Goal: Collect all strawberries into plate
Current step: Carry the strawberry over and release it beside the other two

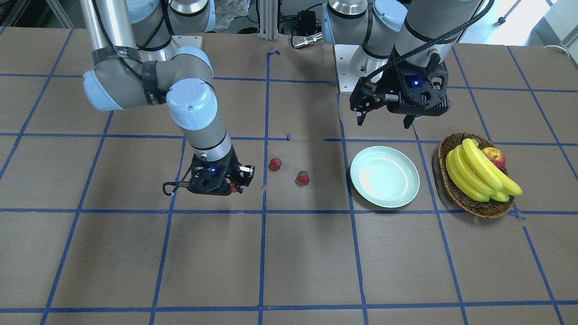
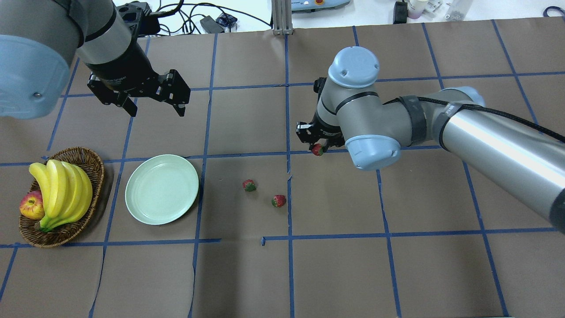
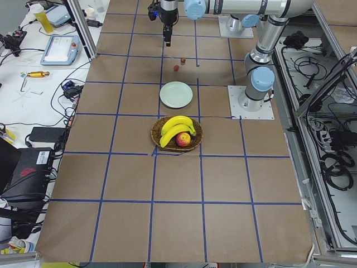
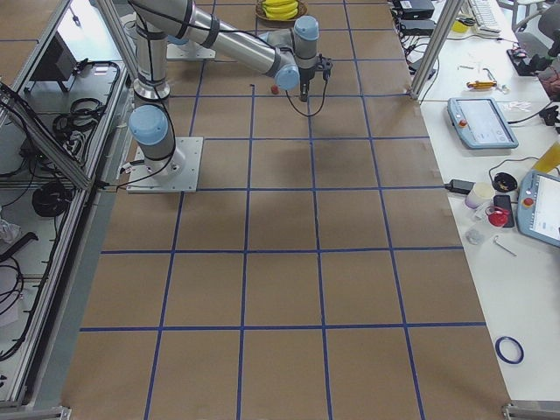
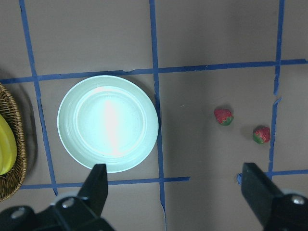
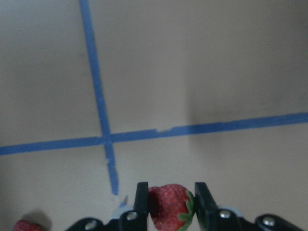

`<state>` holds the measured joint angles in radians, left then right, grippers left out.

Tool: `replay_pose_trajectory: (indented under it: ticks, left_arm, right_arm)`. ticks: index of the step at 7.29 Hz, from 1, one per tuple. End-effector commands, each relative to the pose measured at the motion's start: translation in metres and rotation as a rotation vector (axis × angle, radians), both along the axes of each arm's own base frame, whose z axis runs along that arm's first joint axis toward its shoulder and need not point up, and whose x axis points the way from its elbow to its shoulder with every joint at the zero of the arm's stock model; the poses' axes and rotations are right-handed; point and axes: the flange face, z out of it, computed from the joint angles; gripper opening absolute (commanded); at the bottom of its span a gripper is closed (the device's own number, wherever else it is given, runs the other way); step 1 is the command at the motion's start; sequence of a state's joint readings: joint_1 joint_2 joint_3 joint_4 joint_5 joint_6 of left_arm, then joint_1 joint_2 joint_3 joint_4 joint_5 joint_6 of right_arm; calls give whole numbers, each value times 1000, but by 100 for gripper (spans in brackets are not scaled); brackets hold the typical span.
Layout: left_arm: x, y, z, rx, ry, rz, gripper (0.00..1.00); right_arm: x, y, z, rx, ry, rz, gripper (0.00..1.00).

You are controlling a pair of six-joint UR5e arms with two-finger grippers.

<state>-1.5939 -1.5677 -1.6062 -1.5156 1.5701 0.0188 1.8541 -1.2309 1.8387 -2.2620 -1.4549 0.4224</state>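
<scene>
My right gripper [image 2: 318, 148] is shut on a strawberry [image 6: 169, 206] and holds it above the table; the berry shows between the jaws in the overhead view [image 2: 317, 150] and front view [image 1: 233, 188]. Two more strawberries lie on the paper, one [image 2: 249, 185] nearer the plate and one [image 2: 278, 201] beside the blue line; both show in the left wrist view [image 5: 223, 116] [image 5: 261, 135]. The mint-green plate [image 2: 162, 189] is bare. My left gripper [image 2: 155, 108] hangs open and empty, high beyond the plate.
A wicker basket [image 2: 95, 170] with bananas [image 2: 62, 192] and an apple [image 2: 31, 206] stands left of the plate in the overhead view. Blue tape lines cross the brown paper table cover.
</scene>
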Motion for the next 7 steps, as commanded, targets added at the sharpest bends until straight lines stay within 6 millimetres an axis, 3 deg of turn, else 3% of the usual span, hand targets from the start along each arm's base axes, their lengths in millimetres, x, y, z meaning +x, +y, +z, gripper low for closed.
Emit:
replay_pose_trajectory:
  ticks: [1,2,3,4,5,7]
  left_arm:
    - [0,0,0,0,-1,0,100]
    - [0,0,-1,3,-1,0,100]
    - [0,-1,-1,1,-1,0,100]
    - [0,0,-1,3,-1,0,100]
    - [0,0,-1,1,-1,0,100]
    - [0,-1,-1,1,-1,0,100]
  right_arm:
    - [65,16,-48,14,-1,-15,0]
    - [73,19,-66,31,8,-4,0]
    - [85,25,-66,29,4,17,0]
    - [87,25,-67,35,-5,18,68]
    - [85,25,-64,28,0,39,100]
    - [72,26,-16,-51,12,29,100]
